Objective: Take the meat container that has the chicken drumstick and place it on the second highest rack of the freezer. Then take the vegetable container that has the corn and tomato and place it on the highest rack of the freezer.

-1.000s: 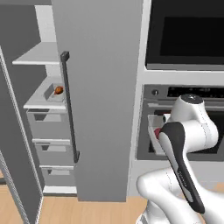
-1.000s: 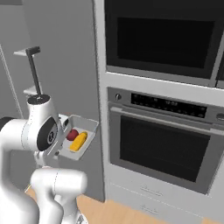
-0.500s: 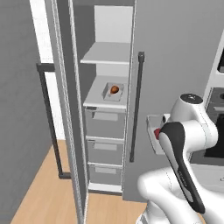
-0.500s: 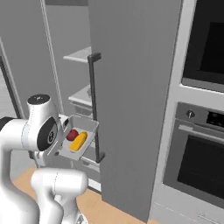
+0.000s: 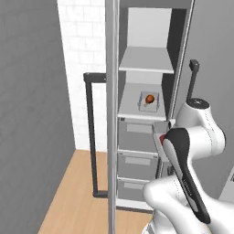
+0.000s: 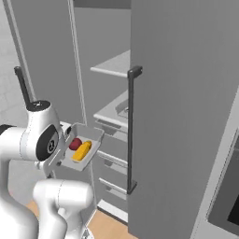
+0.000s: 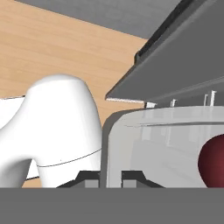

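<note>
My gripper [image 7: 109,180] is shut on the rim of the clear vegetable container [image 6: 82,150], held level in front of the open freezer [image 5: 179,55]. In it lie the dark-red tomato [image 6: 75,144] and the yellow corn [image 6: 83,151]; the tomato [image 7: 213,162] also looms at the right of the hand view. The meat container with the orange-brown chicken drumstick [image 5: 149,98] sits on the second highest rack [image 5: 137,109], just above the grey drawers. Above it the highest rack [image 5: 146,60] is bare. The held container hangs about level with the top drawer, right of the shelves.
The right freezer door [image 6: 186,116] stands shut close to the container, with its dark bar handle [image 6: 131,130]. The left door's edge [image 5: 112,114] and its handle [image 5: 90,137] stand to the left. Grey drawers [image 5: 137,137] fill the lower freezer. Wood floor [image 5: 77,192] lies below.
The whole picture has shifted as the base drove: the wall oven has left view and the open freezer shelves now face me. The container stays in my grip.
</note>
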Controlling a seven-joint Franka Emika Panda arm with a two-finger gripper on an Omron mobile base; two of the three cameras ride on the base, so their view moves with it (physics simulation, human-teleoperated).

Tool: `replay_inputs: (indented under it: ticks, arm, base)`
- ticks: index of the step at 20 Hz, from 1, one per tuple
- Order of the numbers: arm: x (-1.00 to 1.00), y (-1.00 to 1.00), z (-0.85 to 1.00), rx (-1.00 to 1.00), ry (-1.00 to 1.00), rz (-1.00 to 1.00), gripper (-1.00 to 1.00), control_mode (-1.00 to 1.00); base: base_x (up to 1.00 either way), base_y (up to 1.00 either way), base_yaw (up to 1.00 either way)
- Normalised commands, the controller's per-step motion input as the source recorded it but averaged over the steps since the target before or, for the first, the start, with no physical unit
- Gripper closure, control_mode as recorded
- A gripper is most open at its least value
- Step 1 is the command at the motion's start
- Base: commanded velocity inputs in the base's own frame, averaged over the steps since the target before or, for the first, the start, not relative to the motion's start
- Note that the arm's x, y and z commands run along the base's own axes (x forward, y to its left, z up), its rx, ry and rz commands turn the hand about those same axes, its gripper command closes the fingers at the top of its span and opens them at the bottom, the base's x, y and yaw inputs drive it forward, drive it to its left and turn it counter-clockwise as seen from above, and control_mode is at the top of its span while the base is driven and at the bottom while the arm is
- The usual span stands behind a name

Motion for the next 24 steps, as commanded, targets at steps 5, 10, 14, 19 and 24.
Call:
replay_inputs:
  ticks: [5, 10, 14, 19, 24]
  arm:
    - [0.0, 0.0, 0.0, 0.0, 0.0, 0.0, 1.0, 1.0]
    - [0.0, 0.0, 0.0, 0.0, 0.0, 0.0, 1.0, 1.0]
    - [0.0, 0.0, 0.0, 0.0, 0.0, 0.0, 1.0, 1.0]
    - [0.0, 0.0, 0.0, 0.0, 0.0, 0.0, 1.0, 1.0]
    - [0.0, 0.0, 0.0, 0.0, 0.0, 0.0, 1.0, 1.0]
  base:
    - [0.55, 0.03, 0.0]
    - [0.34, 0.18, 0.0]
    - [0.39, 0.29, 0.0]
    - [0.55, 0.18, 0.0]
    - [0.74, 0.0, 0.0]
